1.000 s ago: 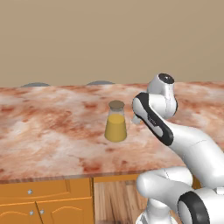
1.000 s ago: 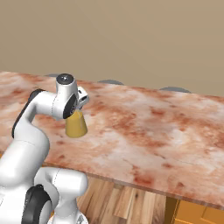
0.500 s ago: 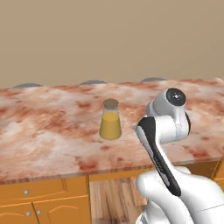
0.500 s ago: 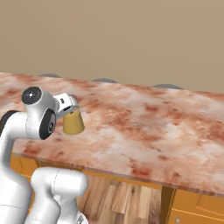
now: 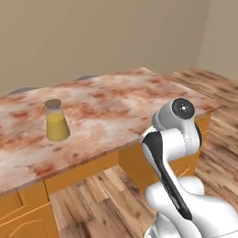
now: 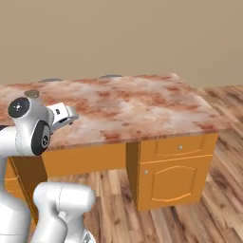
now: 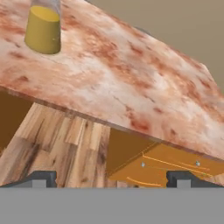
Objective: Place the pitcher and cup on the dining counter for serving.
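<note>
Jaws (image 7: 111,177) spread wide, holding nothing; pitcher (image 5: 56,121) upright on tabletop (image 5: 121,107), well beyond them, off to their left.

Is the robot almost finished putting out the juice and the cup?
About halfway, it looks like. The pitcher already stands upright on the dining counter. The gripper is open and holds nothing, away from the counter's edge. No green cup is on the counter, so that part is left.
</note>
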